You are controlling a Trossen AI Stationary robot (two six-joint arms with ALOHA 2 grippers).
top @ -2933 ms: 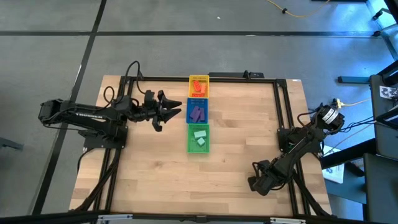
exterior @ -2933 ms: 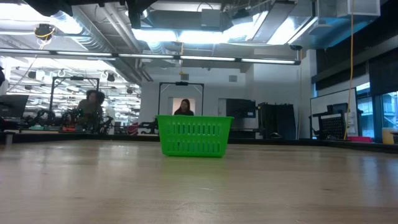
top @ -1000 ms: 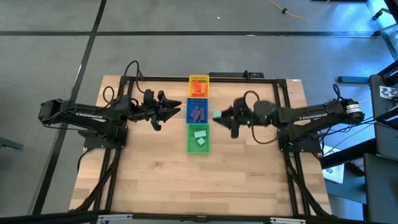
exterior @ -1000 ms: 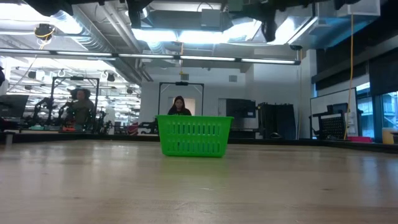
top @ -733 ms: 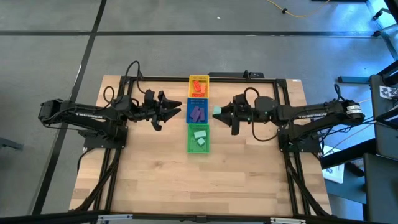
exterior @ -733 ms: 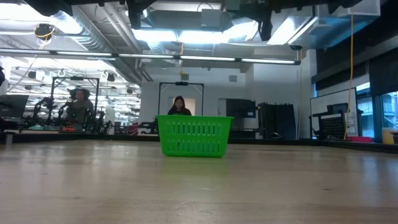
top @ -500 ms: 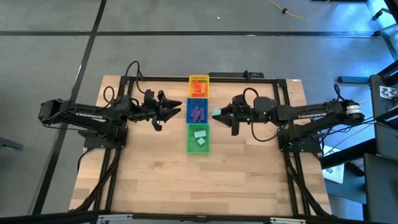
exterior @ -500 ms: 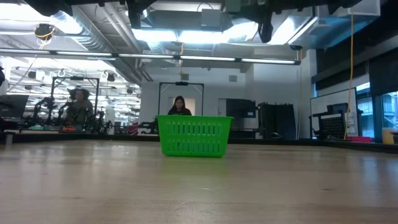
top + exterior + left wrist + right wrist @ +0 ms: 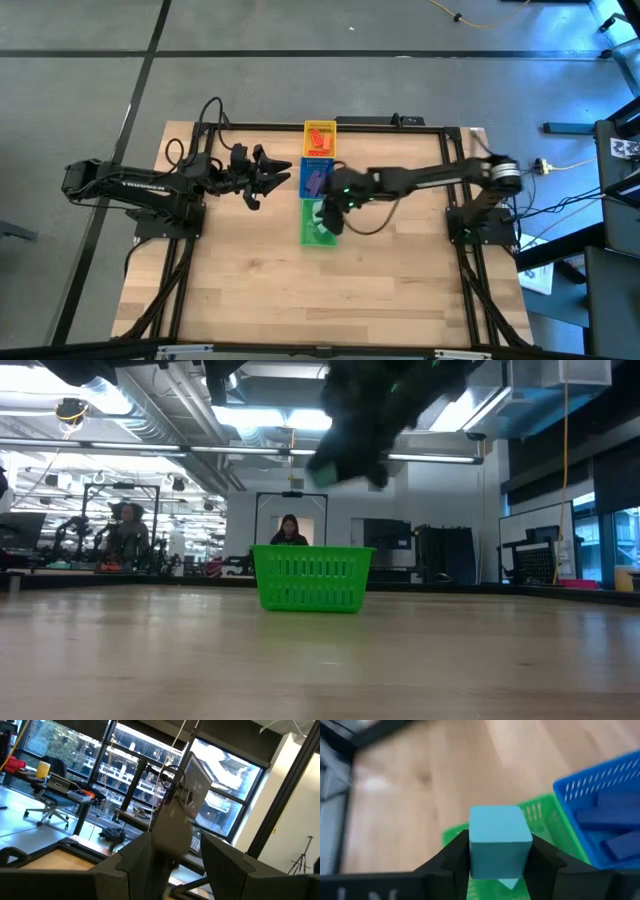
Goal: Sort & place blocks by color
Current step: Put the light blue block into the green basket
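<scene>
My right gripper (image 9: 333, 203) reaches in from the table's right and hangs over the green tray (image 9: 319, 226), shut on a teal block (image 9: 500, 840). In the low view the gripper (image 9: 350, 445) is blurred, above the green tray (image 9: 312, 577). Teal blocks lie in the green tray, purple blocks in the blue tray (image 9: 317, 178) and orange-red blocks in the yellow tray (image 9: 319, 138). My left gripper (image 9: 285, 173) waits open just left of the blue tray, holding nothing. My right gripper pinches the teal block between its two fingers (image 9: 452, 857), one on each opposite side face (image 9: 472, 851). The fingers slant down from the table's right. The block is lifted clear, above the green tray (image 9: 540, 812) beside the blue tray (image 9: 600, 795).
The three trays stand in a row along the table's middle, yellow farthest, green nearest. Bare wooden tabletop (image 9: 390, 290) stretches to both sides and toward the near edge. People sit in the room far behind the table (image 9: 288, 532).
My right arm has swung from beside the blue tray's right side toward the table's left and near edge, and has come down over the green tray, carrying the teal block. Its gripper closed on the block before this swing.
</scene>
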